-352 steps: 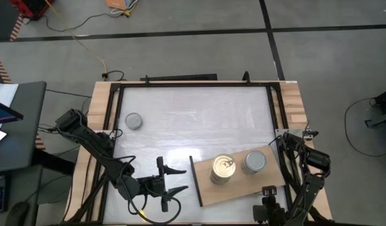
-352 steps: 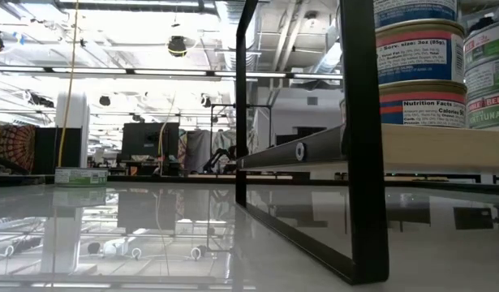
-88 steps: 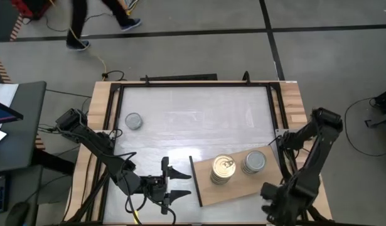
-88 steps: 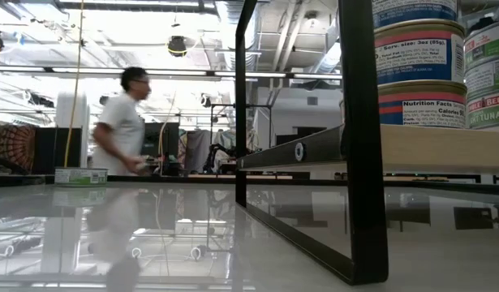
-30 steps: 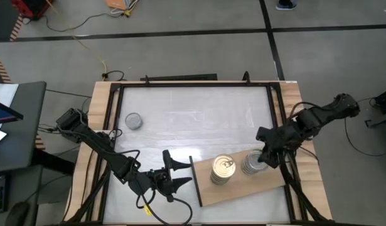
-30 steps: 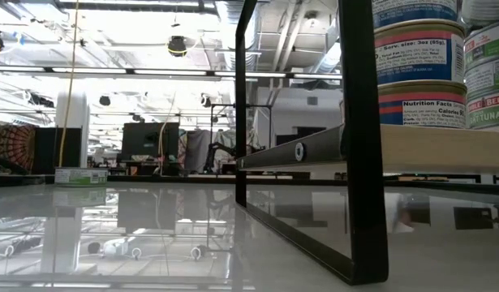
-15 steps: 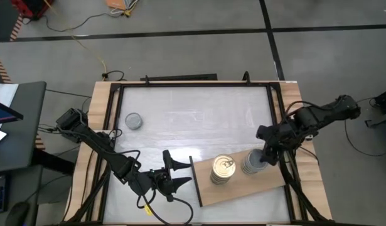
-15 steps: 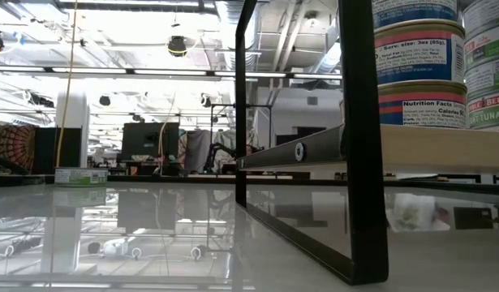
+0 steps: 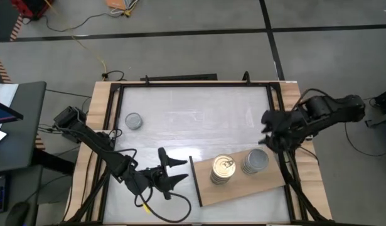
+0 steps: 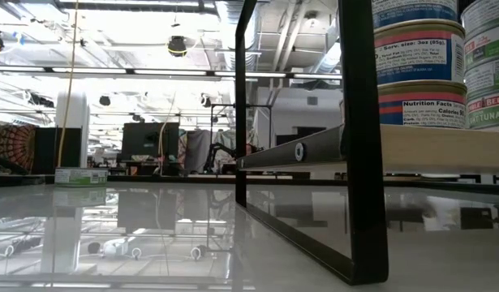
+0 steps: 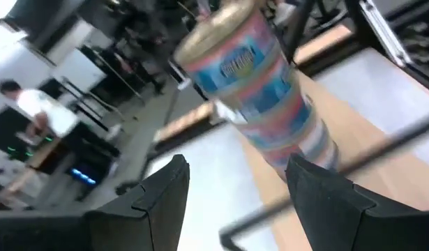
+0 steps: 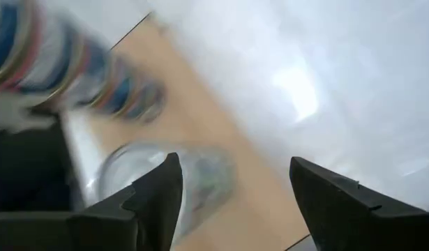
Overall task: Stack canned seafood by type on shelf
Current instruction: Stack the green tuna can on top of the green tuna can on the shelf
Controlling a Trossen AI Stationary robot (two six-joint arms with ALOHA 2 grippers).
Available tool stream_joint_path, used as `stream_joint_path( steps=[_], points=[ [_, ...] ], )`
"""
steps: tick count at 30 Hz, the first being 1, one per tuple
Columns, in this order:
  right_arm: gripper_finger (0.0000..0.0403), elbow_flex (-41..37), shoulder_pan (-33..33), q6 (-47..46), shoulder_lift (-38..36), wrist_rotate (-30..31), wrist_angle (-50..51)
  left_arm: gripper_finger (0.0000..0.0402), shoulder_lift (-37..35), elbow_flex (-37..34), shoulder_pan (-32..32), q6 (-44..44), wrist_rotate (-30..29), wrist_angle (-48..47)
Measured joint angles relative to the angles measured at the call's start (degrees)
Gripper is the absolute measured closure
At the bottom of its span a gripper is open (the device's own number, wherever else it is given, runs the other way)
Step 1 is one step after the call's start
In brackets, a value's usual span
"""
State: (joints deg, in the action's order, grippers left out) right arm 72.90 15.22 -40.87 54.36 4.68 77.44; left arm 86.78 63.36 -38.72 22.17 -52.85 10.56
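From above, the shelf (image 9: 243, 185) carries a gold-lidded stack (image 9: 223, 170) and a silver-lidded stack (image 9: 255, 162), one lone tin (image 9: 134, 121) sits far off, and the right gripper (image 9: 267, 132) hovers empty, fingers spread, just beyond the silver stack. The left gripper (image 9: 177, 171) waits beside the shelf's end, fingers apart, holding nothing. At table level, labelled tins (image 10: 418, 53) stand stacked on the board (image 10: 444, 148).
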Motion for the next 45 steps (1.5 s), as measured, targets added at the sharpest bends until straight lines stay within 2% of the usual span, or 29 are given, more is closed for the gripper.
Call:
stream_joint_path(
  steps=[4,7,11,12,14,18,22,27,29,34,36,40,45],
  points=[
    [0.0117,-2.0,-7.1,5.6,-1.8,4.9,-2.3,0.0173,-4.5,-5.4,1.9,-4.5,1.4,0.4],
    [0.0117,-4.7,-11.3,9.1,-3.0,10.3,-7.6,0.0173,-9.1,-10.0,3.8,-9.3,1.3,1.2],
    [0.0117,-8.5,-15.0,15.8,-3.5,21.9,-17.0,0.0173,-15.4,-15.8,6.0,-21.6,-1.9,-4.7],
    [0.0117,-9.4,-15.7,17.8,-3.5,23.1,-19.9,0.0173,-17.1,-17.1,6.5,-25.7,-2.7,-7.1],
    [0.0117,-11.3,-17.5,22.7,-3.5,22.2,-26.2,0.0173,-20.4,-19.1,7.3,-35.2,-3.4,-13.3],
    [0.0117,-14.0,-23.3,30.0,-2.2,14.1,-35.4,0.0173,-25.8,-22.6,9.6,-53.3,-3.3,-27.9],
    [0.0117,-15.3,-32.1,35.4,0.8,8.1,-39.0,0.0173,-28.5,-26.3,13.4,-63.3,-3.8,-35.2],
    [0.0117,-15.3,-40.6,39.8,3.9,6.9,-46.9,0.0173,-27.9,-30.2,20.4,-61.0,-0.2,-37.5],
    [0.0117,-15.3,-42.7,40.1,4.5,4.6,-50.6,0.0173,-27.3,-30.2,23.8,-60.1,2.3,-39.1],
    [0.0117,-15.3,-45.0,41.3,5.4,-1.8,-56.6,0.0176,-26.5,-30.2,33.0,-58.5,14.9,-45.6],
    [0.0117,-15.3,-44.5,41.8,5.8,-3.3,-58.4,0.0183,-25.8,-30.2,35.9,-58.9,17.7,-48.8],
    [0.0117,-15.3,-44.5,43.0,6.0,-3.8,-59.6,0.0203,-25.1,-30.2,38.6,-58.9,19.3,-53.5],
    [0.0117,-15.3,-44.5,44.0,6.0,-5.6,-58.8,0.0227,-23.2,-30.1,40.2,-54.6,19.4,-58.0]
  ],
)
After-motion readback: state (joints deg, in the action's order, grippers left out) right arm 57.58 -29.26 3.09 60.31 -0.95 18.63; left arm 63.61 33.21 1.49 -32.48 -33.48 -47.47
